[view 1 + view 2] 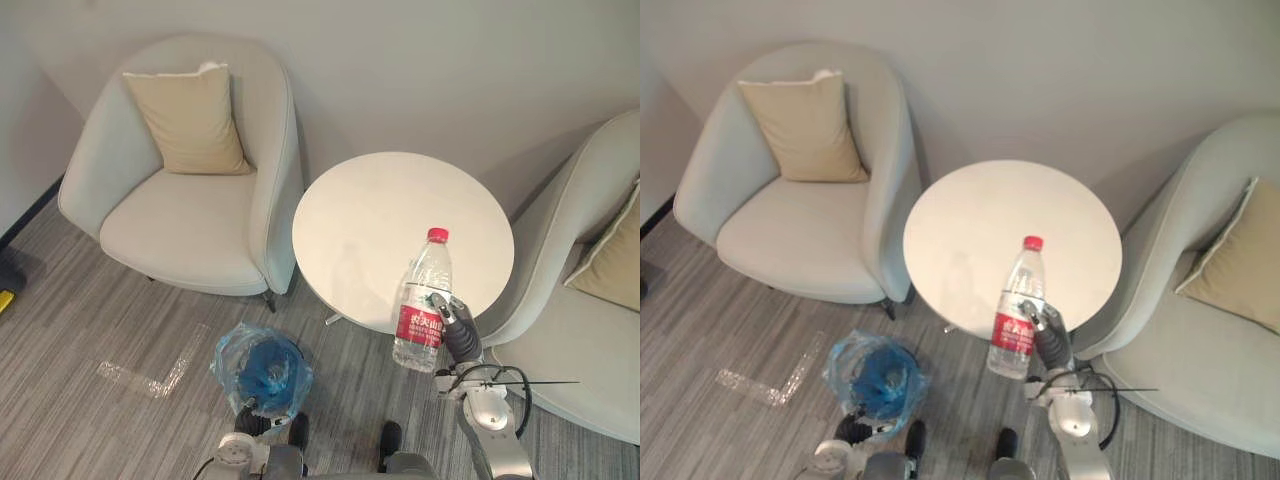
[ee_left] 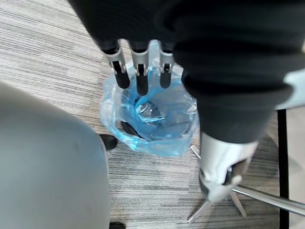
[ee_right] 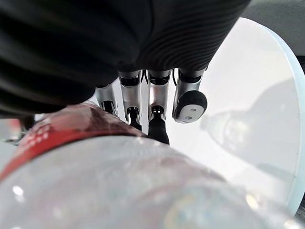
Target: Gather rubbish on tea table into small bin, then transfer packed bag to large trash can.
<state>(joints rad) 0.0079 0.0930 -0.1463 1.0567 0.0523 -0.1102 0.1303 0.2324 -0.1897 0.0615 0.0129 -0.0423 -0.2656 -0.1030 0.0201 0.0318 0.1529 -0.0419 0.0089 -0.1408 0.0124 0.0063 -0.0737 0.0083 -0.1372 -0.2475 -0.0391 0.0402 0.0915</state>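
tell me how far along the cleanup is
Done: little that can be confirmed; the blue bag lines the small bin on the floor, open. In hand: the right hand is curled round the plastic bottle, held at the near edge of the table; the left hand hangs open over the bin. Left: drop the bottle in, then pack and carry off the bag.

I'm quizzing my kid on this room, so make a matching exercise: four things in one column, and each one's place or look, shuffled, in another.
1. water bottle
2. small bin
3. beige cushion
4. tea table

A. on the left armchair
B. round and white
C. held in the right hand
D. on the carpet, below the left hand

Pairs: 1-C, 2-D, 3-A, 4-B
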